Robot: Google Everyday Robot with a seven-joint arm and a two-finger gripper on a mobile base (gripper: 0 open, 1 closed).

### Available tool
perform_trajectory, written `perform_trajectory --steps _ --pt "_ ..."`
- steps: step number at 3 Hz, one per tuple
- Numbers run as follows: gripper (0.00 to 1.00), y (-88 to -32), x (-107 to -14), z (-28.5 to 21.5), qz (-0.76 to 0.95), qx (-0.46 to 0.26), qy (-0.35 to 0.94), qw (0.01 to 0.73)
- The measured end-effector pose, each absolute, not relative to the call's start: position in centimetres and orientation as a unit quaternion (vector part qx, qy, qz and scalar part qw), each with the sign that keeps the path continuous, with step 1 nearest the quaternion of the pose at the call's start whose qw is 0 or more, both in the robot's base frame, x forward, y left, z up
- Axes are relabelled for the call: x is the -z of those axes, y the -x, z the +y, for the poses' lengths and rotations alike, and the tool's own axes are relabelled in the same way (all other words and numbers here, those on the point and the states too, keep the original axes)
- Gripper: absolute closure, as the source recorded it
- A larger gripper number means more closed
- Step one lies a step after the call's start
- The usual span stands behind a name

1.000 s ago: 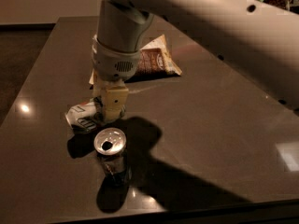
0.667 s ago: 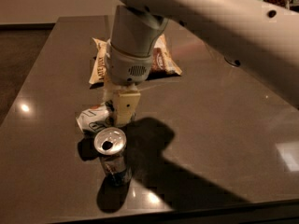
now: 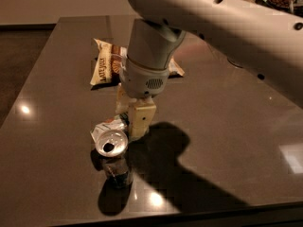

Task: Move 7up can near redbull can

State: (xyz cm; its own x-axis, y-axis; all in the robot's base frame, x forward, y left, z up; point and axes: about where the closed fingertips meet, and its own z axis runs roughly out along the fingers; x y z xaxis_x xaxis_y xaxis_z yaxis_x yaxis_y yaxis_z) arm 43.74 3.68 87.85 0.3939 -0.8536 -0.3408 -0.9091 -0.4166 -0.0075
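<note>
1 cam, high, angled down; pincer mid-frame

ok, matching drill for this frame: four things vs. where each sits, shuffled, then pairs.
1 white-and-green 7up can
2 slim dark redbull can with silver top
3 yellow-and-brown snack bag
4 gripper

a far side of dark table
b upright, nearest front edge
c low, beside the 7up can
d on its side, behind the redbull can

Pairs: 1-d, 2-b, 3-a, 4-c

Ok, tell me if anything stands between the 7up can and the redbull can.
Nothing visible does. The 7up can sits just behind the redbull can, with the pincer down at its right side. The snack bag lies farther back, off the path.
</note>
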Motion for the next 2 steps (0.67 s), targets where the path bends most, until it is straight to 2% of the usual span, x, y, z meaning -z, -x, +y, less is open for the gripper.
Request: perform_trajectory --steps 2 --pt "0.12 -43.80 -87.94 4.00 0.531 -0.141 0.830 0.102"
